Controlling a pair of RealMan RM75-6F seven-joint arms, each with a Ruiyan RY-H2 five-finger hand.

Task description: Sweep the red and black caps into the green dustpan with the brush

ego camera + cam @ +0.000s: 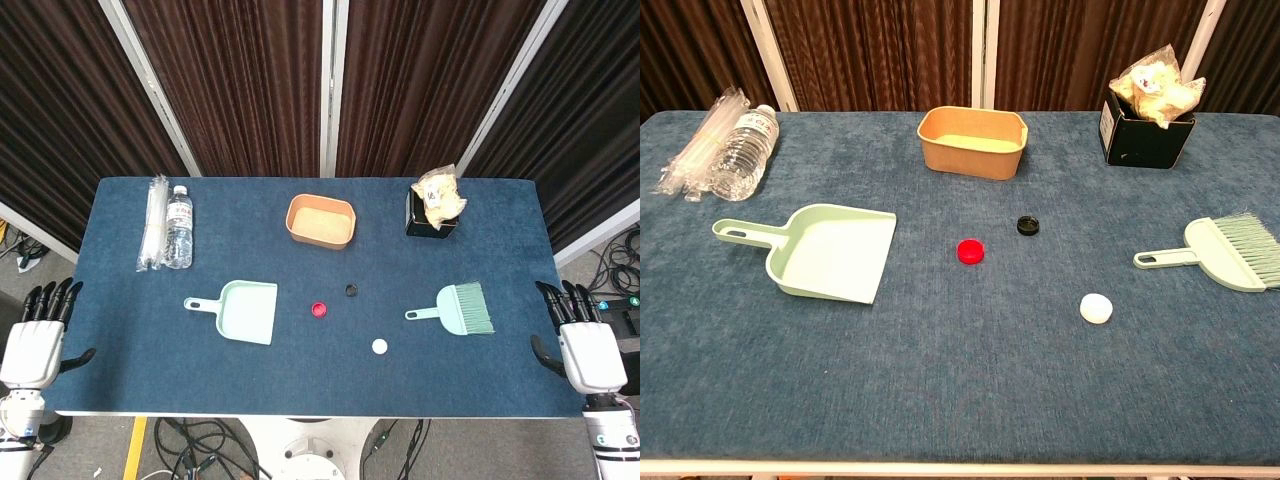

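While idle: our left hand (35, 335) & right hand (588, 345) hang at bench (120, 385) edges, fingers apart, empty.
Brush (460, 308): near right hand.
Caps: red cap (319, 309), black cap (352, 290) betw. brush & dustpan (245, 312).
Risk: we could drag white cap (379, 346) along too.

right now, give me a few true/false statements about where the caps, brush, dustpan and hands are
1. The red cap lies between the green dustpan and the black cap. True.
2. The right hand holds the brush. False: the brush lies untouched on the table, and the hand is open at the table's edge.
3. The white cap is inside the dustpan. False: it lies on the cloth, nearer the brush.
4. The left hand holds nothing. True.
5. The black cap sits in the tan tray. False: it lies on the cloth in front of it.
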